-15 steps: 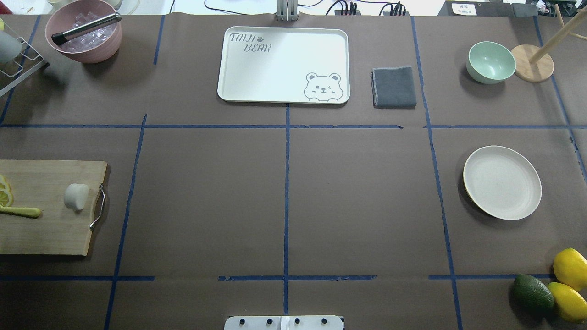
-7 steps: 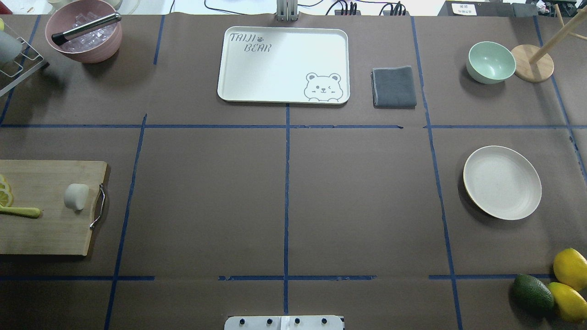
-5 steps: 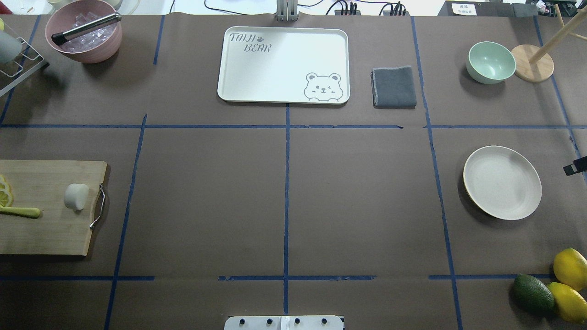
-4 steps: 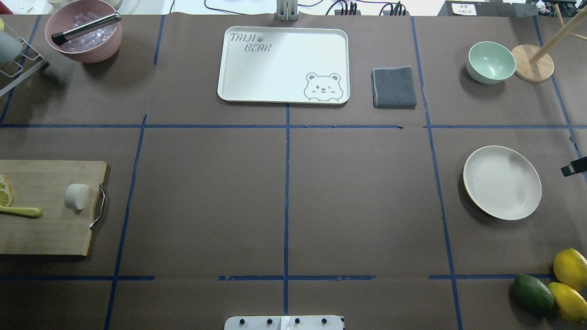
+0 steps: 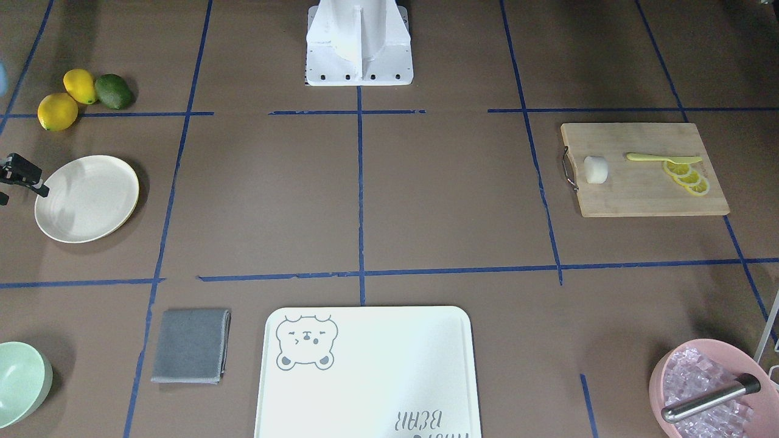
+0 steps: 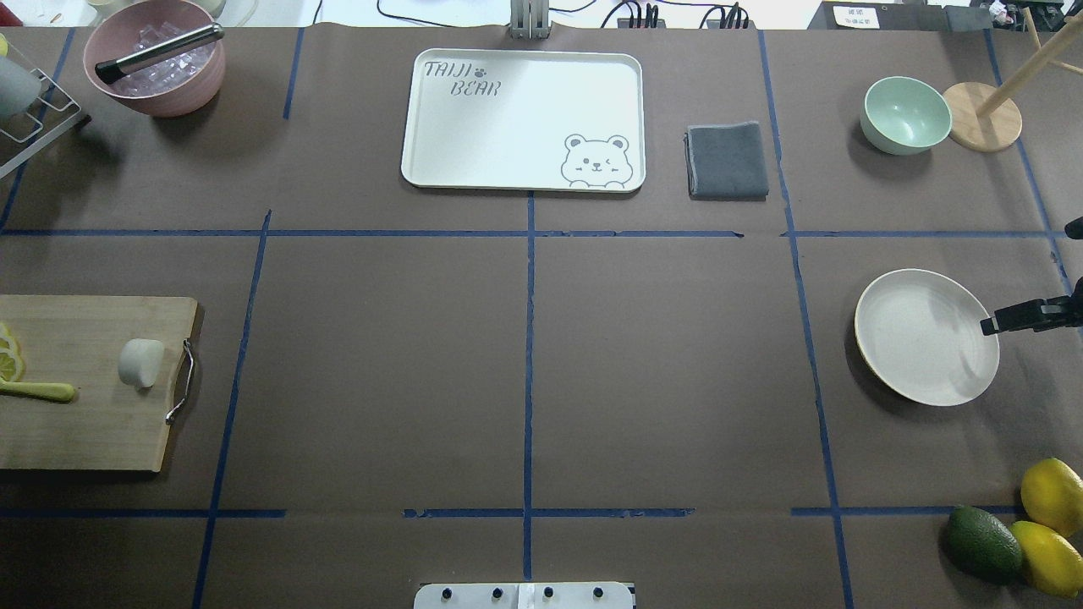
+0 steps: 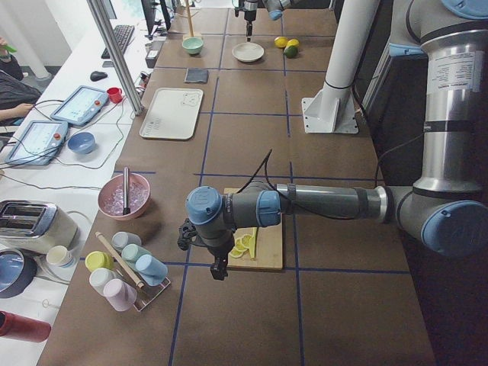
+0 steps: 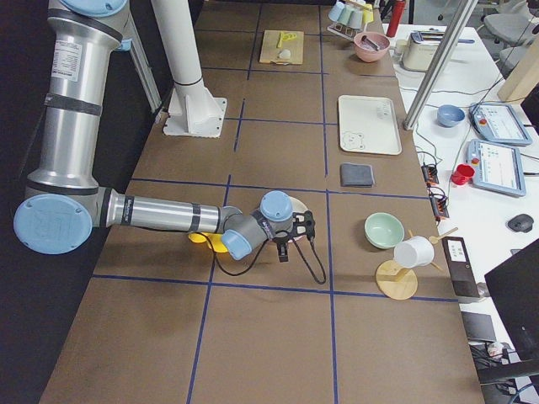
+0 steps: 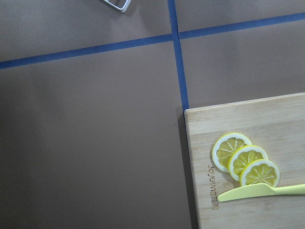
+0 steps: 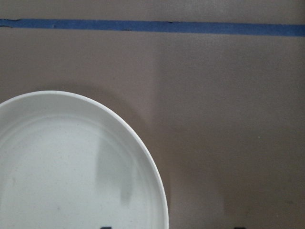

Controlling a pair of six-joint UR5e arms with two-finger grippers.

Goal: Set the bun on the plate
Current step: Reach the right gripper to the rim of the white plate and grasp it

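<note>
While right arm (image 8: 160,215) stretches low, right tool (image 8: 293,238) by plate (image 6: 914,338) rim, seemingly apart, left tool (image 7: 219,271) state unclear

White bun (image 6: 140,362) on board (image 6: 85,423) — plate (image 6: 926,337) bare

This was a robotics lab, not a kitchen. A left arm (image 7: 328,202) and a right arm (image 8: 160,213), both industrial, rose from a white mount (image 5: 358,55) on a table (image 6: 381,355) covered in brown paper and ruled into squares with blue tape (image 6: 529,338). Alongside ran a white desk (image 8: 505,198) with teach pendants (image 7: 80,104), a keyboard (image 7: 122,40), a mouse (image 7: 97,75) and cables (image 6: 398,14). Kitchenware lay spread over the squares: a plate (image 6: 926,337), a board (image 6: 85,423), a tray (image 6: 508,118).
</note>
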